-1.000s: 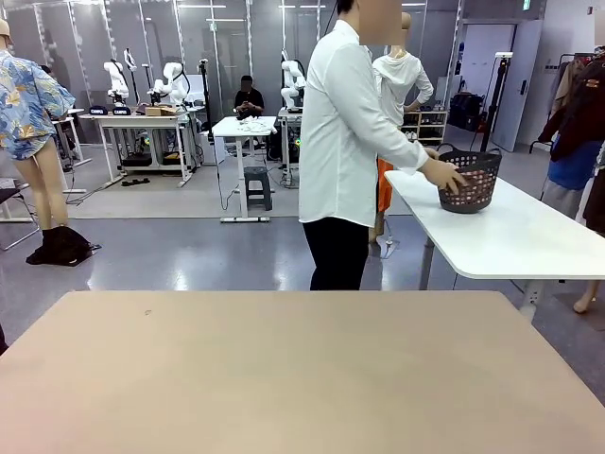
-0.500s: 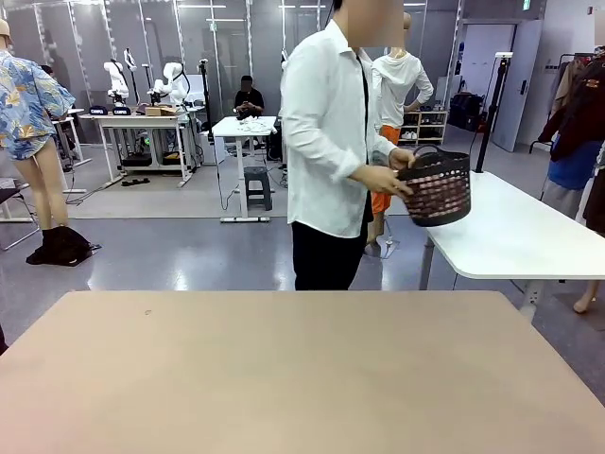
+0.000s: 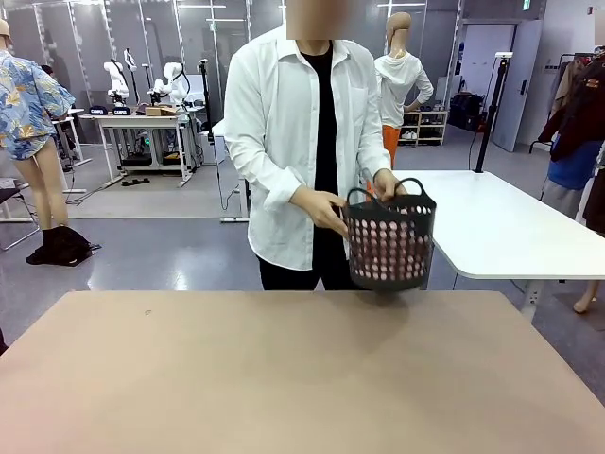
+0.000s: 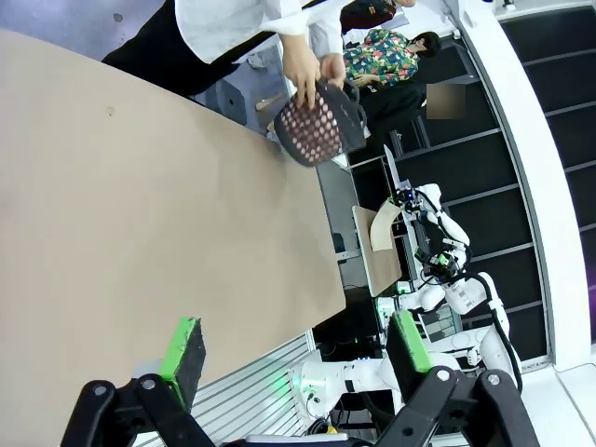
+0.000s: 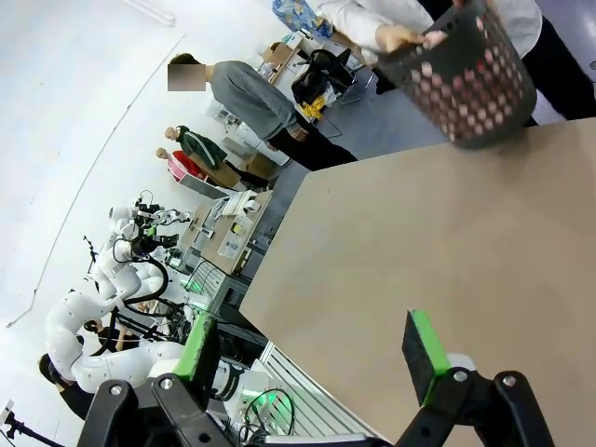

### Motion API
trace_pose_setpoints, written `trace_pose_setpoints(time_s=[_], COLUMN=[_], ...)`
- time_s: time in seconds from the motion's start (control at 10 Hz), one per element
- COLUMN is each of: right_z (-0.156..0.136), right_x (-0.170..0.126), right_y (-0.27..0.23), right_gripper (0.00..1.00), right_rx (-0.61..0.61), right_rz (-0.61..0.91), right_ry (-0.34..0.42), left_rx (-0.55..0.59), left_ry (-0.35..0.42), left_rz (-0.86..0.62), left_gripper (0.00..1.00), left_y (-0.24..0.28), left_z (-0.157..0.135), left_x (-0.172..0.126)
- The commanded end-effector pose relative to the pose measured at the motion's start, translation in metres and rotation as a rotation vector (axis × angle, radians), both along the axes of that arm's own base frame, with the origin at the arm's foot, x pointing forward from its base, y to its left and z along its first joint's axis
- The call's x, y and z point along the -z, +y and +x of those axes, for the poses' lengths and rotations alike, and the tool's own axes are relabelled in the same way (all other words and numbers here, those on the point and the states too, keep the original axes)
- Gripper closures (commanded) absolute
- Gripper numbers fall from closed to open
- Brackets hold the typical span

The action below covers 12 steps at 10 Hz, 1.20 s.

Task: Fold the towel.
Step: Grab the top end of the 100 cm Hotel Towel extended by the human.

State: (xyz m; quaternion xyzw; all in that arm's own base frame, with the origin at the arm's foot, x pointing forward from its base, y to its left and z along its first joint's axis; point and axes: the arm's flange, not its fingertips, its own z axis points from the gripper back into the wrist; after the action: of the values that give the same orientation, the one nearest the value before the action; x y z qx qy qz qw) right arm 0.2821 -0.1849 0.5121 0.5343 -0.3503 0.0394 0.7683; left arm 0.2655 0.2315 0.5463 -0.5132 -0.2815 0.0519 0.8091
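Hovering at left: left gripper (image 4: 295, 340), jaws wide, nothing between the green pads (image 4: 183, 349); it hangs over the near part of the table, close to its edge.
Table: tan top (image 3: 236, 378), bare across the left and the middle.
Person: stands at the far side in a white shirt (image 3: 284, 123) over a black top, facing the robot, a little right of middle.
Hands: both of the person's hands (image 3: 326, 210) are on the basket, 1 at the rim on the side toward the body, the other up at the far handle.
Basket: dark plastic, round holes all over the wall (image 3: 389, 248), 2 loop handles at the top; held upright at the table's far edge, right of middle. Its base sits level with that edge, and the front view does not settle whether it touches the top; the left wrist view shows it tilted in the hand, clear of the edge.
Towel: inside the basket, seen as salmon-pink (image 3: 383, 241) through the holes; none of it hangs over the rim.
White table: behind the person, off to the right (image 3: 510, 227).
Right gripper: (image 5: 312, 343), jaws wide, holding nothing, over the table's near part, well apart from the basket.
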Motion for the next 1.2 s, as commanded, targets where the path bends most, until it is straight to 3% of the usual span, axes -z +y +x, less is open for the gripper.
trace_pose_setpoints(time_s=[0.0, 1.1], right_z=[0.0006, 0.0006], right_x=[-0.0008, -0.0008], right_y=[-0.0008, -0.0008], right_gripper=[0.00, 0.00], right_rx=[-0.003, -0.003], right_rz=[-0.005, -0.005], right_ry=[-0.016, -0.016], left_rx=[0.010, 0.010], left_ry=[0.003, 0.003], left_rz=[-0.004, -0.004], left_gripper=[0.00, 0.00], left_y=[-0.0004, -0.0004], left_z=[-0.0017, -0.0017], left_x=[-0.0008, -0.0008])
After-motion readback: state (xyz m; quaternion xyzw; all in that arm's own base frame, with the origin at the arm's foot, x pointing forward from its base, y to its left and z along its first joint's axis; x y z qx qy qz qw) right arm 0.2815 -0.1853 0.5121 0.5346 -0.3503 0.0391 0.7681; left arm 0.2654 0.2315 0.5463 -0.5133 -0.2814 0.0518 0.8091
